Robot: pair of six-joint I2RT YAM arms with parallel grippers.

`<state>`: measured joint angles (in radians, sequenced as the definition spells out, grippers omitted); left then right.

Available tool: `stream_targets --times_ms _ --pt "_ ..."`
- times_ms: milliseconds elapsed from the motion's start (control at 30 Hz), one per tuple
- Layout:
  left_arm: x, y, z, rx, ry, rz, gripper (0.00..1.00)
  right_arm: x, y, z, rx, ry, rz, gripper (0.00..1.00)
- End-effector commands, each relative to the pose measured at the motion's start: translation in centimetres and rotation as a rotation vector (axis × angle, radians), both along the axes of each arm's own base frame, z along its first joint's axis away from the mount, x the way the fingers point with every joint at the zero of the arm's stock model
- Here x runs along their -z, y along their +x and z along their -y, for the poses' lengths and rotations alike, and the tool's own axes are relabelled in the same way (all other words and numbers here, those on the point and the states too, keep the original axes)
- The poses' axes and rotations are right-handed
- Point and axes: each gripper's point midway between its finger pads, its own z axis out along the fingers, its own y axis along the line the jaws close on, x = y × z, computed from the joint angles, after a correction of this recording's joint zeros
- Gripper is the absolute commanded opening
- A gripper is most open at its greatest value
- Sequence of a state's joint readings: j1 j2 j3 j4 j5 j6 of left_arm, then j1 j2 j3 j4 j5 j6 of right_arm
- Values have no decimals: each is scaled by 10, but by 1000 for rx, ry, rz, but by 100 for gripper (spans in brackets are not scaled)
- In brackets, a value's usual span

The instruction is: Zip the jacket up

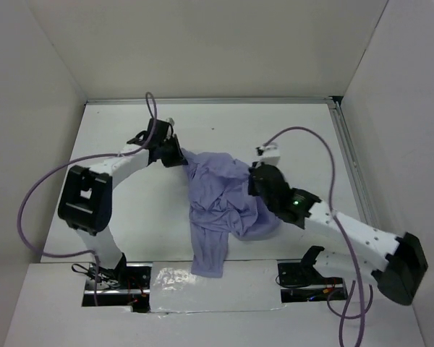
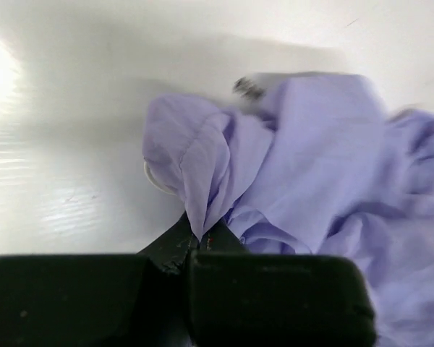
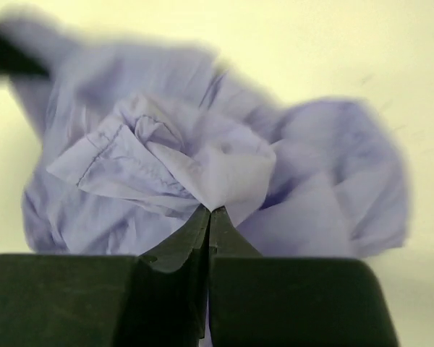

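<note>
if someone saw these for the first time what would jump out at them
The crumpled lavender jacket lies bunched in the middle of the white table, with one part trailing toward the near edge. The left gripper pinches a fold at the jacket's far-left corner, and the right gripper pinches a fold on its right side. Both are shut on the fabric.

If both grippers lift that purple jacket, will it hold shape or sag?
Probably sags: the jacket lies crumpled in soft folds. Likely light; the fabric looks thin. It may slip: left gripper and right gripper pinch only small folds.
</note>
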<state>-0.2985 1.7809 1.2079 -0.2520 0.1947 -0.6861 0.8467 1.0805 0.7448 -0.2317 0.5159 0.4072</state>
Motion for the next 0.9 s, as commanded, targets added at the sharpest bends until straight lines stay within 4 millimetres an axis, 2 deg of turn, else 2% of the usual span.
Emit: stream_targets --times_ms 0,33,100,133,200,233,267,333,367,400,433,467,500,533,567,600,633,700,733,800,833,867 --pt "-93 17 -21 -60 10 259 0 -66 12 40 204 211 174 0" --pt "-128 14 -27 -82 5 350 0 -88 8 54 231 262 226 0" --pt "-162 9 -33 -81 9 457 0 -112 4 67 231 294 286 0" --pt "-201 -3 -37 -85 -12 561 0 -131 -3 72 212 337 331 0" --pt "-246 -13 -42 -74 -18 703 0 -161 -9 85 221 374 399 0" --pt "-282 -28 -48 -81 -35 798 0 -176 -15 95 236 402 436 0" --pt "-302 -36 -52 -84 -36 849 0 -198 -20 102 242 427 478 0" --pt "-355 -61 -61 -91 -45 983 0 -223 -29 115 254 451 530 0" --pt "-374 -70 -68 -112 -36 1029 0 -247 -38 117 220 472 568 0" --pt "-395 -81 -73 -112 -27 1083 0 -262 -44 119 196 475 597 0" --pt "-412 -96 -78 -114 -29 1133 0 -275 -51 120 163 489 621 0" --pt "-426 -103 -88 -153 -2 1172 0 -301 -63 123 116 486 668 0" --pt "-447 -121 -96 -170 0 1226 0 -317 -72 118 59 503 688 0" --pt "-454 -128 -101 -183 9 1245 0 -331 -79 119 36 512 709 0" --pt "-462 -134 -108 -206 24 1264 0 -361 -96 128 3 523 765 0" --pt "-478 -152 -115 -220 20 1303 0 -373 -100 125 -27 523 778 0" --pt "-486 -160 -119 -234 22 1327 0 -406 -118 137 -36 567 838 0" --pt "-506 -186 -130 -258 16 1387 0 -425 -127 132 -100 534 855 0" --pt "-512 -195 -132 -259 12 1403 0 -455 -148 143 -123 566 919 0" --pt "-530 -222 -139 -265 -9 1463 0 -475 -154 135 -192 541 935 0" --pt "-537 -232 -141 -263 -11 1492 0 -500 -175 149 -201 566 992 0" --pt "-548 -245 -143 -262 -23 1530 0 -509 -171 142 -220 555 997 0"
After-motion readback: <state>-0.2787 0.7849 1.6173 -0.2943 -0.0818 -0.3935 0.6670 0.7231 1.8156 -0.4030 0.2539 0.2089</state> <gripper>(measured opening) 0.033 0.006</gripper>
